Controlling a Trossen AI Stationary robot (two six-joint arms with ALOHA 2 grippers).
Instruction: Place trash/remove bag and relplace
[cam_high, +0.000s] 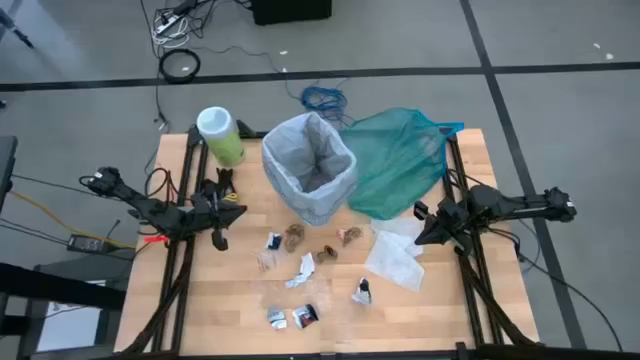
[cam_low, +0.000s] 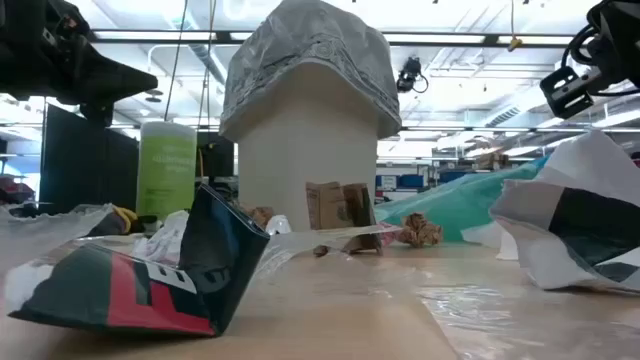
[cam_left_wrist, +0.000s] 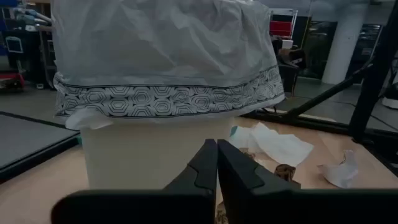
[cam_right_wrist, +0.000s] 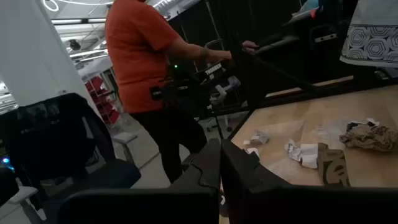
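Note:
The white bin (cam_high: 310, 175) stands at the table's far middle, and the pale grey-white bag (cam_high: 290, 150) lines it, its patterned hem folded over the rim (cam_left_wrist: 168, 99). Trash scraps (cam_high: 300, 270) lie scattered on the wood in front of the bin: brown wads (cam_high: 295, 237), white paper and dark wrappers (cam_high: 305, 316). My left gripper (cam_high: 236, 212) hovers shut to the left of the bin and faces it (cam_left_wrist: 217, 163). My right gripper (cam_high: 421, 224) hovers shut at the right, above white paper (cam_high: 395, 258), holding nothing (cam_right_wrist: 221, 168).
A teal-green plastic bag (cam_high: 400, 160) lies slumped to the right of the bin. A green canister (cam_high: 220, 135) stands at the far left. A person in an orange shirt (cam_right_wrist: 140, 56) stands beyond the table. A crumpled dark wrapper (cam_low: 150, 270) lies near the front edge.

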